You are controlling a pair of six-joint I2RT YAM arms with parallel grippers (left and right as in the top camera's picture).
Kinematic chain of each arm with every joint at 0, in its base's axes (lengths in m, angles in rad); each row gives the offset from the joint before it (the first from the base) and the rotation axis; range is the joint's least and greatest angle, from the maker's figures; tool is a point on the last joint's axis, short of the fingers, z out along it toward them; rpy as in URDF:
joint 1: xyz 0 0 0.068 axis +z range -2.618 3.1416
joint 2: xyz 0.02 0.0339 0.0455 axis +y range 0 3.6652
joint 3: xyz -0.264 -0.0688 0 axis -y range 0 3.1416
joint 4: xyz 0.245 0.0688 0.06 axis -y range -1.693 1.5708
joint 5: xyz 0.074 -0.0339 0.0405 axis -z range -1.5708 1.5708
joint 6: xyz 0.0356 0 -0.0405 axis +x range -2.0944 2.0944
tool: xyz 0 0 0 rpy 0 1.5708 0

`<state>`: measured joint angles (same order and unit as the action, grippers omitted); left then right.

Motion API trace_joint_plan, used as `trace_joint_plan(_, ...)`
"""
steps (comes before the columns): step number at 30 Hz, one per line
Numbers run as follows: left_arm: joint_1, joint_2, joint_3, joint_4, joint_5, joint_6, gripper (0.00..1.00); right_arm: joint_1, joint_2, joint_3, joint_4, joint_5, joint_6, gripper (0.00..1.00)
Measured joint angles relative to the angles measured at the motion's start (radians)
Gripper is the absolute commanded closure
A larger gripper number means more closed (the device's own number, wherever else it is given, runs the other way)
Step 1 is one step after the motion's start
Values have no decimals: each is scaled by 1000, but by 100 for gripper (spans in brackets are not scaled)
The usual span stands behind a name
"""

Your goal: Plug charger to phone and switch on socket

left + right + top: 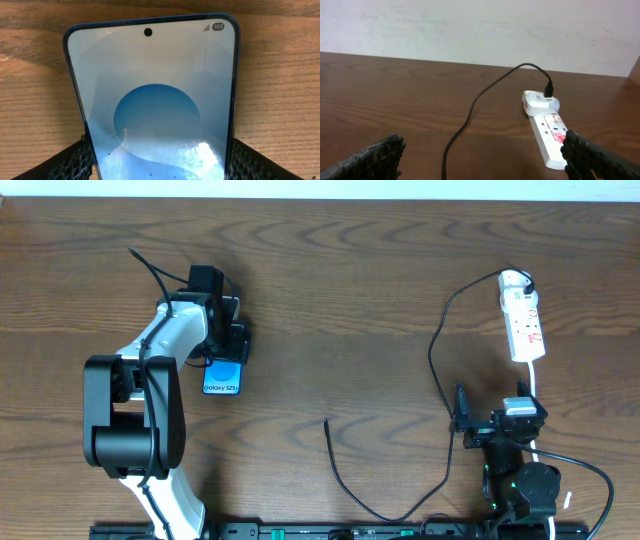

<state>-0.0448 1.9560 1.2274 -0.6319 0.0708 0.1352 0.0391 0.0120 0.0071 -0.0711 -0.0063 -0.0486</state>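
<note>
Phone [155, 100] clamped edgewise in left claw [157, 160]; right claw [485, 160] wide open, empty; wood-grain table [395, 90], pale wall [470, 25].

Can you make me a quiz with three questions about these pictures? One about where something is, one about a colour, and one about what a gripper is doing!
1. Where is the plug tip of the charger?
A) lying on the table, apart from the phone
B) stuck in the phone
C) pinched in a gripper

2. What colour is the socket?
A) black
B) white
C) green

3. How is the right gripper?
A) shut on the cable
B) shut on the phone
C) open and empty

Answers:
1 A: the tip rests on bare wood, well away from the phone.
2 B: the strip is white with small red marks.
3 C: its fingers stand wide apart and grip nothing.
</note>
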Motion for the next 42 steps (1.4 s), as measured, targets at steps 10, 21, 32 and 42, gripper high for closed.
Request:
trace_joint_plan(10, 0, 0, 2, -2, 0, 0, 32, 0, 0, 0, 0, 0, 0, 1)
trace_joint_plan(21, 0, 0, 2, -2, 0, 0, 70, 0, 0, 0, 0, 0, 0, 1)
trace_joint_plan(32, 0, 0, 2, -2, 0, 0, 92, 0, 0, 0, 0, 0, 0, 1)
trace_joint_plan(42, 0, 6, 16, -25, -2, 0, 93, 0, 0, 0, 0, 0, 0, 1)
